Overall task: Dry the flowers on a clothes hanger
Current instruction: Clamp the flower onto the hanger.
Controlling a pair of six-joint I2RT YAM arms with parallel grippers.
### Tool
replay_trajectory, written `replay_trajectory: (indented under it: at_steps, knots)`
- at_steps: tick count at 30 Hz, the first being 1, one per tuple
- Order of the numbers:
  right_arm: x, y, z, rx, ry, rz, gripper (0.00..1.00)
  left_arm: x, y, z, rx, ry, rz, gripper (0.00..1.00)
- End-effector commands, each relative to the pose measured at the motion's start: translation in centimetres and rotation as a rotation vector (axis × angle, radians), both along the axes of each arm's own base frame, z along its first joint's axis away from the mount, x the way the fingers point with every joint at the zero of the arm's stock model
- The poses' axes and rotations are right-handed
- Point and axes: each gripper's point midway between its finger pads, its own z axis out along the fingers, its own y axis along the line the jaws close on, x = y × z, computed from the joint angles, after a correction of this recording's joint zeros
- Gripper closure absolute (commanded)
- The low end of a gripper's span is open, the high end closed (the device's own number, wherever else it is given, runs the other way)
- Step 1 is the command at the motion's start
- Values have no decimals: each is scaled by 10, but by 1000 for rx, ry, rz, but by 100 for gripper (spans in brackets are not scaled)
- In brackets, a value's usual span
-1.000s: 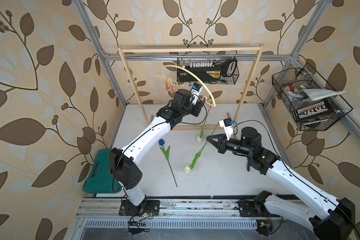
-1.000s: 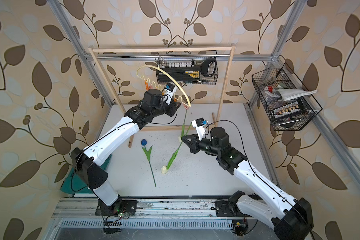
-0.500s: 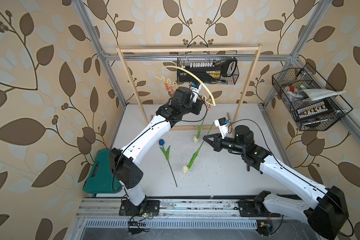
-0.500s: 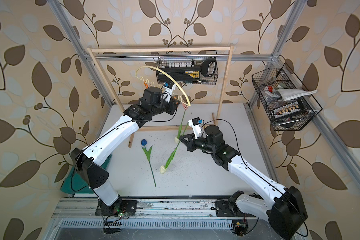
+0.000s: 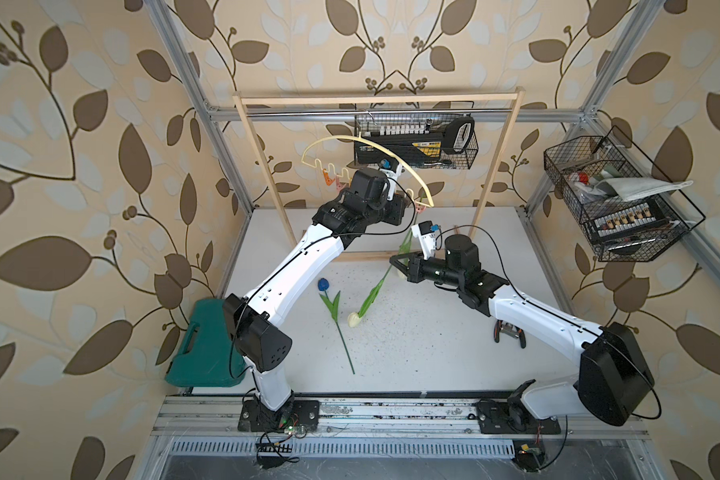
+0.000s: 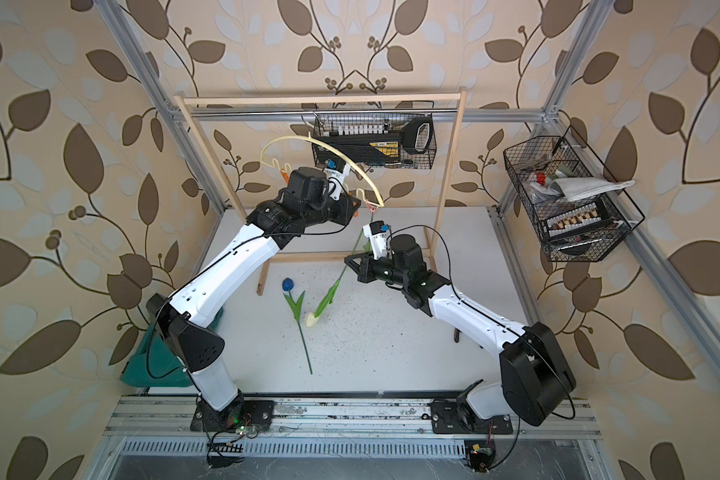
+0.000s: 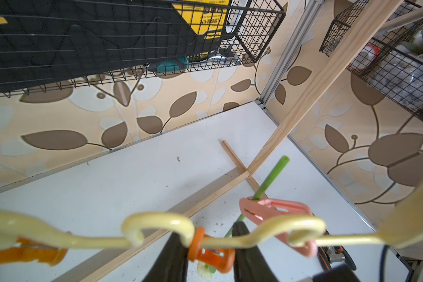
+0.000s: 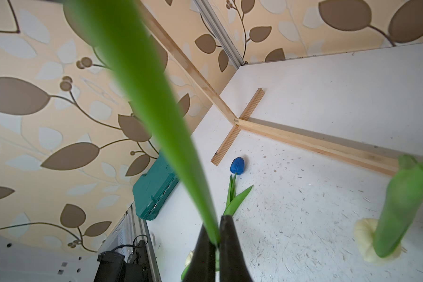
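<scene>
The cream-yellow clothes hanger [image 5: 337,139] [image 6: 292,137] hangs from the rack. My left gripper [image 5: 408,203] [image 7: 207,229] is closing on an orange peg [image 7: 213,256] on its wavy bar [image 7: 103,240]. Beside it a pink peg [image 7: 274,207] clamps a green stem [image 7: 271,175]; that cream tulip [image 8: 366,241] hangs head down. My right gripper [image 5: 393,264] [image 8: 216,224] is shut on the stem [image 8: 156,122] of a second cream tulip, whose head [image 5: 353,320] [image 6: 310,320] dangles below. The blue tulip [image 5: 324,284] [image 8: 237,166] lies on the table.
The light-wood rack frame [image 5: 375,99] stands at the back, with its base bar [image 8: 303,141] on the table. Wire baskets hang at the back [image 5: 416,141] and at the right [image 5: 616,199]. A teal case [image 5: 202,353] lies at the left. Pliers [image 5: 508,332] lie under the right arm.
My right gripper has carried its tulip leftward and nearer the hanging one. The left jaws have narrowed onto the orange peg; the left arm has barely shifted.
</scene>
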Motion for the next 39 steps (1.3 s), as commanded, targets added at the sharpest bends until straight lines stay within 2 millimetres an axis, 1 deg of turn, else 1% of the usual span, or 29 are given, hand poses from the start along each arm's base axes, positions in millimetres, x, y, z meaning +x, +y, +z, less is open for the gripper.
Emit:
replay_trajectory:
  at_steps: [1, 6, 15, 20, 29, 35, 39]
  knots:
    - [17, 0, 9, 29, -6, -54, 100, -2, 3, 21, -46, -11, 15, 68]
    - [32, -3, 7, 35, 16, -109, 100, -7, 3, 24, -70, 9, 10, 69]
    - [54, -4, 21, 87, 33, -188, 100, -10, 5, 25, -89, 28, 22, 71]
    - [61, 3, 25, 126, 44, -186, 100, -10, 9, 27, -108, 36, 36, 71]
    - [64, 11, 35, 175, 45, -160, 100, -8, 11, 25, -143, 71, 54, 74]
    - [61, 12, 48, 206, 30, -143, 100, -6, 12, 19, -145, 80, 62, 74]
    - [60, 17, 54, 225, 27, -120, 100, -4, 11, 16, -151, 88, 63, 74]
